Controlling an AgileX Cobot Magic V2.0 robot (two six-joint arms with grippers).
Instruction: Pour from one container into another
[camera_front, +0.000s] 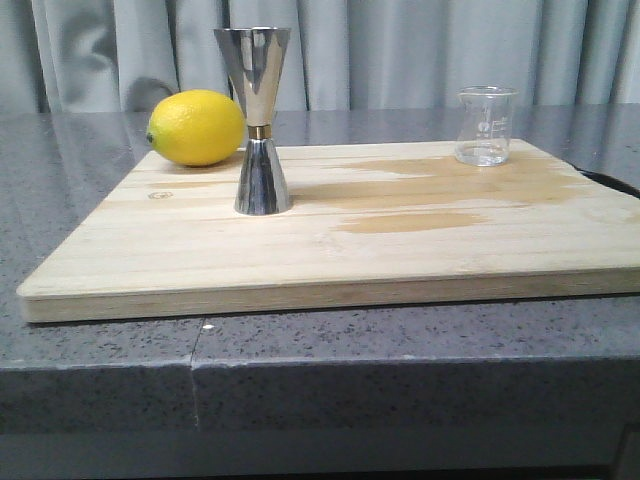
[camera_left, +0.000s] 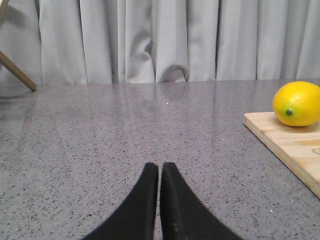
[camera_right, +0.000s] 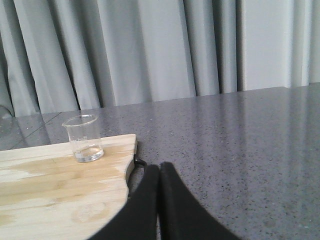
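A pale wooden cutting board (camera_front: 330, 240) lies flat on a speckled grey stone surface (camera_front: 100, 150), with grey curtains (camera_front: 400, 50) hanging behind it. Seen from the front, three things stand on the board. Toward its left side, set a little forward, is a tall shiny steel jigger (camera_front: 259, 122) — hourglass-shaped, upright, with a thin gold band at its narrow waist. Just behind and to the left of it, at the board's far left corner, rests a yellow lemon (camera_front: 197, 127); whether the two touch cannot be told. At the far right corner, well apart from the jigger, stands a small clear glass beaker (camera_front: 485, 125), upright, with faint white markings; whether it holds any liquid cannot be told. Darker, damp-looking patches (camera_front: 420, 222) stain the wood between the jigger and the beaker.

Neither arm shows in the front view. The left wrist camera shows the left hand (camera_left: 159, 172) with its two black fingers pressed together, holding nothing, low over bare stone to the left of the board, the lemon off to one side. The right wrist camera shows the right hand (camera_right: 159, 172) likewise closed and empty — its fingers meet near the board's edge, with the beaker standing near on the wood, not touched.
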